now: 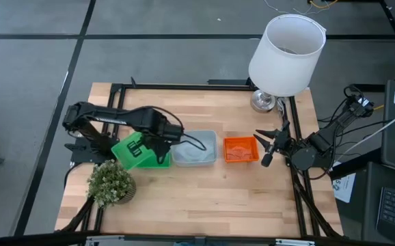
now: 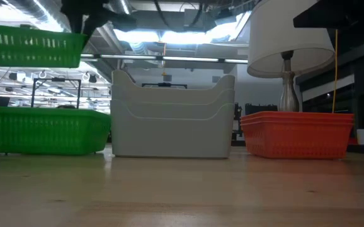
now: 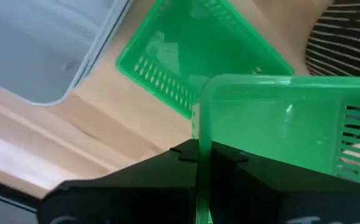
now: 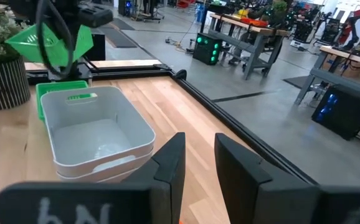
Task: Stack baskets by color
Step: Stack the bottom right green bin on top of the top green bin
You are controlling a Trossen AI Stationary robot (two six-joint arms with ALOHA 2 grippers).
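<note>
Green basket (image 1: 134, 152) beside plant (image 1: 111, 182).

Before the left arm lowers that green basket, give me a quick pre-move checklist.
1. Grip: left gripper shut on the rim of the held green basket: ok.
2. Basket clear of the table: lifted above the green stack: ok.
3. Alignment over the stack: held basket looks tilted and offset in the left wrist view: not ok.
4. Grey stack close beside the green stack; clearance: cannot tell.
5. Right gripper open, parked beside the orange stack, out of the way: ok.
</note>
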